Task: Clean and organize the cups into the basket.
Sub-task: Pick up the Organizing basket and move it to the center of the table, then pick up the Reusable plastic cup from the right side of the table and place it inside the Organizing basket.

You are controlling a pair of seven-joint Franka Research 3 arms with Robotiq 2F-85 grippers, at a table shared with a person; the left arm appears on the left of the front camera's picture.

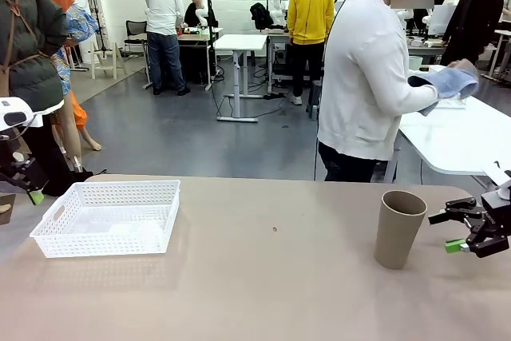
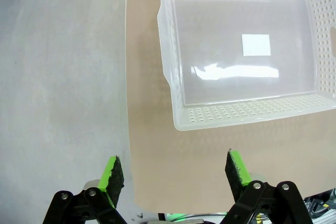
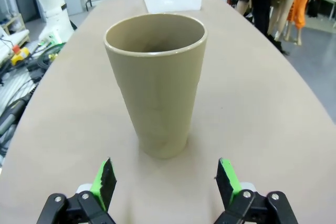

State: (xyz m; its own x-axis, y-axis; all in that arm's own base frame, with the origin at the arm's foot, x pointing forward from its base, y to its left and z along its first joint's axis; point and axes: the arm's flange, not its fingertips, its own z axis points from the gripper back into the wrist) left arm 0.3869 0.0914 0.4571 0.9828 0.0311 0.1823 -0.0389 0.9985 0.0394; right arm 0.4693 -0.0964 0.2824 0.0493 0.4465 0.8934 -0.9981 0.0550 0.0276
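Right gripper (image 1: 443, 231) spread beside tan cup (image 1: 398, 233), basket (image 1: 104, 243) near table (image 1: 271, 285) edge

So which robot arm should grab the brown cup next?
Probably right. The right gripper is open, facing the upright brown cup close ahead; the left gripper hangs by the basket, far from it.

We see a tan tabletop (image 1: 271, 285) with a small dark speck (image 1: 275, 229) near its middle. Beyond its far edge a person (image 1: 363, 77) in a white top holds a blue cloth (image 1: 451, 84) beside a white table (image 1: 455, 140); grey floor (image 1: 200, 133) stretches behind.
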